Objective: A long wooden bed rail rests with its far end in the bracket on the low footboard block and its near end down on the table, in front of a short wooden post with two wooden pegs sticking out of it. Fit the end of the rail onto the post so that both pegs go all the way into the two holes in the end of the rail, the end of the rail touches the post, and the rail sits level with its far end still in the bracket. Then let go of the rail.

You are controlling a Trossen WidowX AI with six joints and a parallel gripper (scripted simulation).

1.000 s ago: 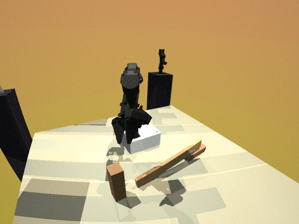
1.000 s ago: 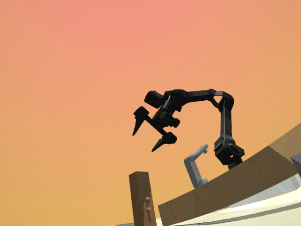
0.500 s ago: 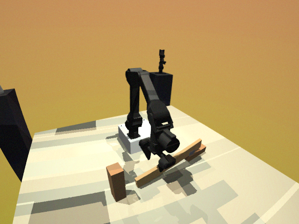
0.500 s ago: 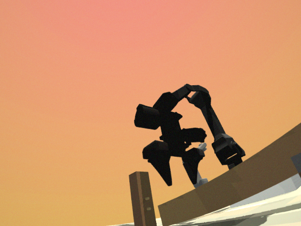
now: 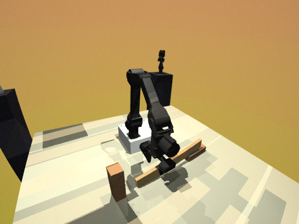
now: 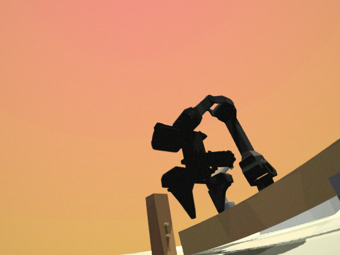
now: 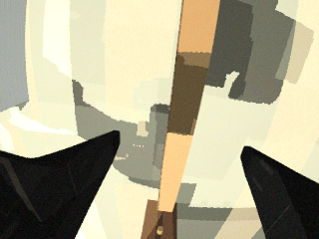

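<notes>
The long wooden rail [image 5: 147, 177] [image 6: 288, 189] [image 7: 197, 25] slopes from the bracket [image 5: 191, 152] [image 6: 335, 184] on the low footboard block [image 5: 198, 154] down to its near end, low at the table. That end stands a short gap from the upright brown post [image 5: 117, 185] [image 6: 158, 219] [image 7: 150, 221]. Two pegs [image 6: 166, 229] stick out of the post toward the rail. My gripper [image 5: 154, 167] [image 6: 206, 215] [image 7: 182, 144] is open and points down over the rail's near half, one finger to each side of it. Nothing is held. The rail's end holes are not visible.
The white base block [image 5: 124, 137] of my arm stands to one side of the rail. A dark pedestal [image 5: 162, 89] with a small arm stands behind the table, and another dark pedestal [image 5: 14, 135] stands at the left. The table's edge [image 5: 238, 145] runs beyond the footboard block.
</notes>
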